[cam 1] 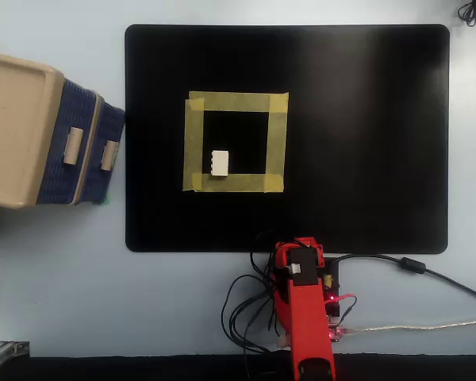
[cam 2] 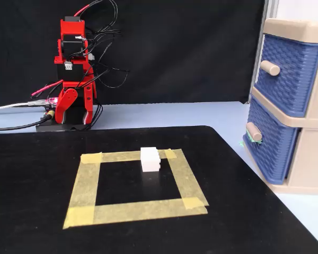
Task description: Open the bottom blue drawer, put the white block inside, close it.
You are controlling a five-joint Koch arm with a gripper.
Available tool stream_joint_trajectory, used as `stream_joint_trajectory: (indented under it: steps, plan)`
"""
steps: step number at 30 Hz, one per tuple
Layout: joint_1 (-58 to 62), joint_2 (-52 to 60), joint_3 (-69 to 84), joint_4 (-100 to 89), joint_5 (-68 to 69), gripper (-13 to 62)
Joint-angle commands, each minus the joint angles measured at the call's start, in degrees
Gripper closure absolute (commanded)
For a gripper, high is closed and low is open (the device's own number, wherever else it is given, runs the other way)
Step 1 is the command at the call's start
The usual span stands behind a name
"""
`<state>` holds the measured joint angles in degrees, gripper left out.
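Note:
The white block [cam 1: 220, 163] lies inside a yellow tape square [cam 1: 234, 101] on the black mat; the fixed view shows it too [cam 2: 150, 159]. The bottom blue drawer [cam 2: 270, 143] of the beige-topped cabinet is pushed in, with its beige handle [cam 2: 253, 132] sticking out; from overhead it is the front nearer the mat [cam 1: 109, 155]. The red arm is folded at its base, far from block and drawer. My gripper [cam 2: 77, 114] hangs down there, empty; how its jaws stand is unclear. From overhead it sits at the mat's near edge [cam 1: 301, 266].
The upper blue drawer [cam 2: 286, 69] is shut too. The cabinet's beige top [cam 1: 16, 127] stands left of the black mat [cam 1: 365, 143] in the overhead view. Cables [cam 1: 246, 313] lie around the arm's base.

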<state>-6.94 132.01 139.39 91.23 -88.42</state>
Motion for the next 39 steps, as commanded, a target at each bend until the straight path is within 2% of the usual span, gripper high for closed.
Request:
stream_joint_trajectory:
  steps: [1, 9, 11, 14, 16, 19, 21, 23, 28, 32, 35, 39]
  plan:
    - [-1.14, 2.64, 1.32, 4.13, -0.79, 14.9]
    - [-0.88, 2.64, 0.70, 4.66, -1.76, 15.4]
    - [0.18, 2.64, -4.13, 4.57, -4.31, 15.6]
    - [0.35, 2.46, -22.94, 4.31, -16.26, 15.8]
    - [-3.96, 0.88, -33.66, 3.16, -24.70, 16.1]
    - [-23.38, -6.06, -38.85, -5.27, -43.86, 16.1]
    - [-38.50, -11.16, -37.00, -16.79, -58.97, 16.1]
    - [-51.24, -18.90, -30.85, -36.83, -72.07, 16.1]
    - [-53.61, -23.91, -12.22, -94.92, -76.11, 16.1]
    - [-53.88, -37.79, -5.36, -133.24, -78.31, 16.0]
    - [-53.88, -50.45, -8.17, -145.55, -83.14, 16.0]
    - [-53.61, -61.52, -19.78, -147.57, -89.03, 16.1]
